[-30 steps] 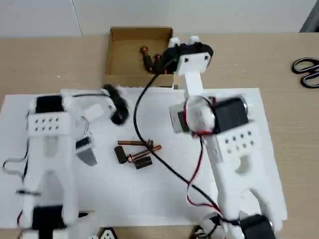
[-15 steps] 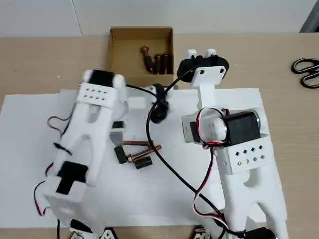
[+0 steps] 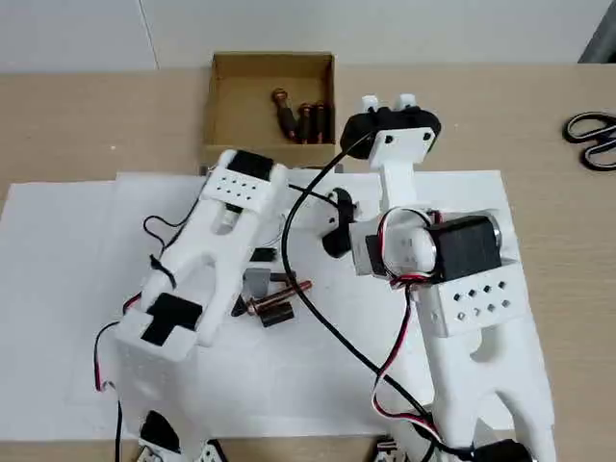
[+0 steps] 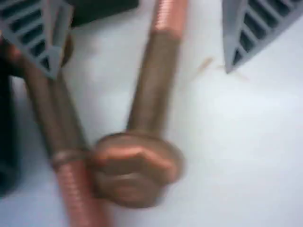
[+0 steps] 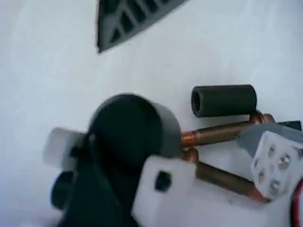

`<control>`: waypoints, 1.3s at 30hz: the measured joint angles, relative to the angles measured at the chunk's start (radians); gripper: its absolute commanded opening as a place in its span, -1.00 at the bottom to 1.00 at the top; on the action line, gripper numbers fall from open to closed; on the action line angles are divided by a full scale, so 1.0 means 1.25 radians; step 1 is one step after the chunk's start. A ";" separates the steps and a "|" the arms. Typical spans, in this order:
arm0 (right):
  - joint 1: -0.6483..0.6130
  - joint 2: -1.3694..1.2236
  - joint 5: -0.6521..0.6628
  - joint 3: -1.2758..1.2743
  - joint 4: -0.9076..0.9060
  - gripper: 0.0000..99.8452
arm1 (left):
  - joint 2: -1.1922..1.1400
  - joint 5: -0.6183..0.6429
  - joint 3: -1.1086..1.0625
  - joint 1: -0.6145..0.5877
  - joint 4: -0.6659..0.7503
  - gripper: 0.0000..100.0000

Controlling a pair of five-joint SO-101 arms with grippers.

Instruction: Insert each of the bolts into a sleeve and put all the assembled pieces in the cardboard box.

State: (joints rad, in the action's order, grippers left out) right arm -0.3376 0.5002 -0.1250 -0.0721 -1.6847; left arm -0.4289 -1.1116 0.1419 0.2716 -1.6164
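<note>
Two copper bolts (image 3: 287, 292) lie crossed on the white paper beside a black sleeve (image 3: 277, 316). My left gripper (image 3: 258, 279) hangs low over them and is open. Its grey fingers (image 4: 47, 38) straddle the shaft of one bolt (image 4: 154, 90), whose hex head is toward the camera, and a second bolt (image 4: 42, 104) lies alongside. The cardboard box (image 3: 231, 106) at the back holds three assembled pieces (image 3: 300, 117). My right gripper (image 3: 387, 120) stays right of the bolts, open, with one finger (image 5: 128, 19) over bare paper. From there I see the sleeve (image 5: 223, 100) and both bolts (image 5: 215, 134).
White paper (image 3: 87, 250) covers the table's middle. Scissors (image 3: 592, 135) lie at the far right. The left arm's black camera (image 5: 128, 137) and its black cable (image 3: 318, 318) sit between the two arms, near the bolts.
The left arm swung from the left side of the paper rightward and came down over the bolts. The right gripper drew back from above the box a second ago, then kept still.
</note>
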 measured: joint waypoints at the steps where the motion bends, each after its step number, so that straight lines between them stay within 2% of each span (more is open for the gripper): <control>1: 0.000 0.000 0.000 0.000 0.000 -0.26 | 0.000 0.000 0.000 -0.002 0.011 -0.73; 5: 0.000 0.000 0.000 0.000 0.000 -0.26 | -0.020 0.000 0.000 -0.001 0.036 -0.96; 19: 0.000 0.000 0.000 0.000 0.000 -0.26 | -0.090 0.037 0.016 -0.005 0.032 -0.99; 23: 0.000 0.000 0.000 0.000 0.000 -0.26 | -0.086 0.052 0.079 -0.014 -0.041 -0.99; 26: 0.000 0.000 0.000 0.000 0.000 -0.26 | -0.036 0.103 0.155 -0.043 -0.077 -0.99; 29: -0.049 0.000 -0.001 -0.016 0.000 -0.26 | 0.066 0.176 0.239 -0.082 -0.081 -0.99; 32: -0.147 -0.007 0.017 -0.072 0.000 -0.26 | 0.169 0.281 0.302 -0.133 -0.086 -0.99; 35: -0.259 -0.054 0.085 -0.137 0.000 -0.26 | 0.233 0.455 0.336 -0.215 -0.086 -0.99; 39: -0.373 -0.109 0.239 -0.207 0.001 -0.26 | 0.249 0.756 0.339 -0.419 -0.068 -0.99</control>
State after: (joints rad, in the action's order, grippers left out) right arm -0.8040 0.3636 0.1741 -0.3314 -1.6832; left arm -0.1174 -0.1665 0.5654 -0.2516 -1.7008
